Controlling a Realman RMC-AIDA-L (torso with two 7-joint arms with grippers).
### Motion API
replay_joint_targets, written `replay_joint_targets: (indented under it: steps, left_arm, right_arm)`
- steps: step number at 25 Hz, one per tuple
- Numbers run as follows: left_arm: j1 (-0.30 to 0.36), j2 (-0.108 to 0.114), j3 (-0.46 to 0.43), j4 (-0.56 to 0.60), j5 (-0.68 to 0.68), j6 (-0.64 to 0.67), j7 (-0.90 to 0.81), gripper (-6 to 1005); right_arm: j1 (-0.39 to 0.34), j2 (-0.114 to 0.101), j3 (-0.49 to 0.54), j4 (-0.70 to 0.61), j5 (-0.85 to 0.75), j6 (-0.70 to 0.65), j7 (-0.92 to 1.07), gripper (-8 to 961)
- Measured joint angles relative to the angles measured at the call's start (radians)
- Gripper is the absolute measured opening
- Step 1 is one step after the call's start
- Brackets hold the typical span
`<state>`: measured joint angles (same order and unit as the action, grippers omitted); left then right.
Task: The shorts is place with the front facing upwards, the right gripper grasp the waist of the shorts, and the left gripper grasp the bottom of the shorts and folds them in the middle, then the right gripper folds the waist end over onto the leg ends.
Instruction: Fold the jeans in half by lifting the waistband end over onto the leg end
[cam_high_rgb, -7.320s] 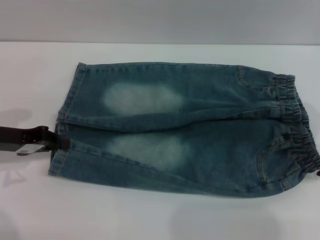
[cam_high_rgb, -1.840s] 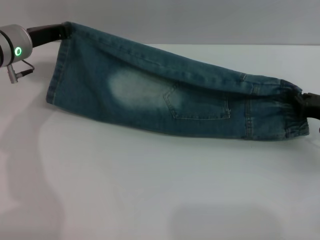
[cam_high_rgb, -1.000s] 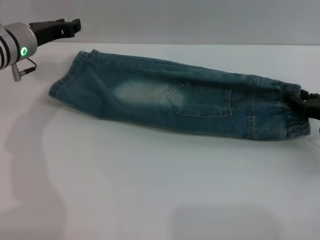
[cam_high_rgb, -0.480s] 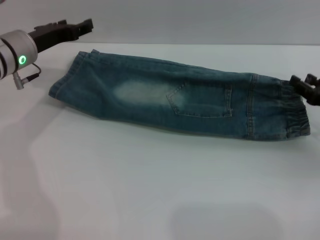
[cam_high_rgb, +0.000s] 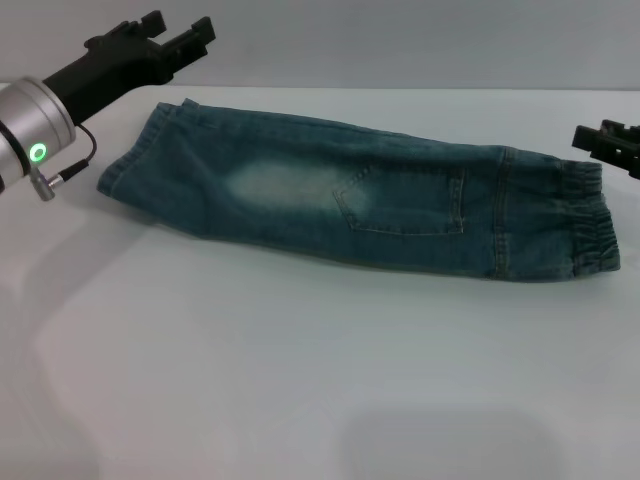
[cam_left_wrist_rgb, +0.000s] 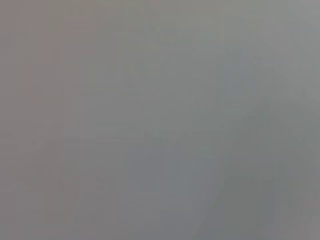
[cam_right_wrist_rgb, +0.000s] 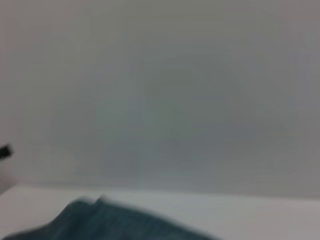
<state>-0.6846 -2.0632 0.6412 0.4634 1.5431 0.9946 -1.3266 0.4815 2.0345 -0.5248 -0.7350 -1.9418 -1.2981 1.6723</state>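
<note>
1. A white counter (cam_high_rgb: 300, 380) carries the work, with a plain grey wall (cam_high_rgb: 400, 40) behind it.
2. The shorts (cam_high_rgb: 360, 200) lie flat on the counter, folded lengthwise into one long strip, a sewn pocket (cam_high_rgb: 400, 200) facing up.
3. The left hand (cam_high_rgb: 178, 38) hangs above the shorts' leg ends (cam_high_rgb: 135, 165), clear of the cloth, fingers apart and holding nothing.
4. The right hand (cam_high_rgb: 606, 140) sits just beyond the waist (cam_high_rgb: 592, 220), off the fabric, fingers apart.
</note>
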Motion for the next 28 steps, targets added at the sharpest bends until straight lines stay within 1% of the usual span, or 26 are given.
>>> replay_joint_targets:
  steps: [1,2,3,5,7,9,11,12,13,14,18,23,28]
  left_arm:
    - [0.015,0.000,0.000,-0.038,-0.056,0.090,0.097,787]
    - [0.025,0.000,0.000,-0.056,-0.087,0.146,0.154,786]
    - [0.025,0.000,0.000,-0.056,-0.087,0.146,0.154,786]
    - [0.041,0.000,0.000,-0.074,-0.119,0.204,0.209,785]
    - [0.047,0.000,-0.001,-0.090,-0.133,0.232,0.240,784]
    - [0.050,0.000,-0.002,-0.100,-0.141,0.246,0.258,783]
    - [0.055,0.000,-0.003,-0.134,-0.171,0.263,0.303,783]
    - [0.056,0.000,-0.002,-0.140,-0.175,0.264,0.309,783]
    - [0.056,0.000,0.000,-0.148,-0.179,0.265,0.316,783]
    - [0.056,0.000,0.000,-0.148,-0.179,0.265,0.316,783]
    - [0.060,0.000,0.000,-0.156,-0.181,0.267,0.317,783]
    - [0.062,-0.002,0.000,-0.176,-0.184,0.273,0.326,783]
    - [0.066,-0.003,-0.007,-0.180,-0.185,0.272,0.327,783]
  right_arm:
    - [0.007,-0.004,-0.005,-0.039,-0.037,-0.032,0.053,487]
    - [0.015,-0.009,-0.007,-0.074,-0.074,-0.065,0.108,487]
    - [0.029,-0.018,-0.007,-0.113,-0.122,-0.108,0.168,487]
    - [0.063,-0.040,-0.008,-0.167,-0.208,-0.184,0.276,487]
    - [0.101,-0.061,-0.008,-0.206,-0.306,-0.257,0.357,487]
    - [0.139,-0.074,-0.009,-0.244,-0.413,-0.318,0.402,487]
    - [0.174,-0.079,-0.013,-0.267,-0.509,-0.351,0.419,487]
    - [0.192,-0.081,-0.021,-0.275,-0.564,-0.359,0.428,487]
    - [0.214,-0.081,-0.051,-0.282,-0.642,-0.363,0.445,487]
    - [0.214,-0.081,-0.051,-0.282,-0.642,-0.363,0.445,487]
    - [0.240,-0.078,-0.132,-0.286,-0.744,-0.350,0.471,488]
    - [0.258,-0.075,-0.150,-0.283,-0.807,-0.321,0.475,488]
    - [0.255,-0.055,-0.188,-0.275,-0.867,-0.227,0.499,488]
